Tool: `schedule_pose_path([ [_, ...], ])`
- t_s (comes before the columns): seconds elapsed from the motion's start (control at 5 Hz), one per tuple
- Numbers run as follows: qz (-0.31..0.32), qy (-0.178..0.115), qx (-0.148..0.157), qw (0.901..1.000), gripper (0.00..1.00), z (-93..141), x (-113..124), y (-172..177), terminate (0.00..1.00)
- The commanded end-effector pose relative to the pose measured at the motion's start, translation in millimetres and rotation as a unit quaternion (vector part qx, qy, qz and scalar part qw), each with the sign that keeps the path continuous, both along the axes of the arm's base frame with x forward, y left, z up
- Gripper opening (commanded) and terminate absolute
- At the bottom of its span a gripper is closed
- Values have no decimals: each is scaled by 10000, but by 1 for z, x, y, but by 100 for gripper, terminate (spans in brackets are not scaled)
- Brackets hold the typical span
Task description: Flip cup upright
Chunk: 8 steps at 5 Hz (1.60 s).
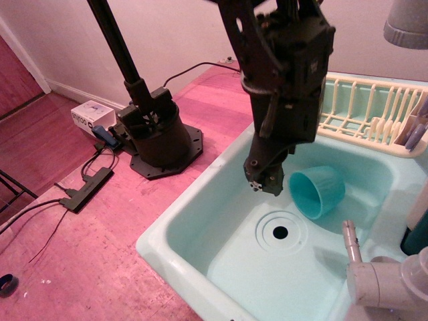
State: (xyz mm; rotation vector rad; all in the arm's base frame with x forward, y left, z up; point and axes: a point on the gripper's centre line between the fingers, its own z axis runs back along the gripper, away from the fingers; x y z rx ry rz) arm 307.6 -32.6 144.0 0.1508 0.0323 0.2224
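Soft, even indoor light with a pinkish cast leaves the picture slightly grainy, my arm (284,73) and pincer (262,182) reading nearly black and throwing only a faint shadow into the sink (200,221), while the faucet (374,277) nearest the lens blurs.

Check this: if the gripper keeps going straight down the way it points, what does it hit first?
Most likely the bare sink floor, near the drain. The gripper points down and hangs just left of the cup, which lies on its side, so it probably misses the cup. Depth is unclear from one view.
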Motion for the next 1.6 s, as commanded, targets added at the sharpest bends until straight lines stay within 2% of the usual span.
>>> schedule_pose_path([
  [0.0,-992,-380,357,9937,100,10,10,-8,0],
  [0.4,-1970,-718,731,9750,100,2,5,-3,0],
  [0.6,-2093,-725,813,9718,100,-15,-4,9,0],
  [0.8,-1865,-837,973,9740,100,-30,-11,37,0],
  [1.0,-1604,-1166,1163,9732,100,-35,-2,58,0],
  [1.2,-1395,-1416,1185,9729,100,-42,20,68,0],
  [1.4,-1140,-1721,1307,9697,100,-31,33,72,0],
])
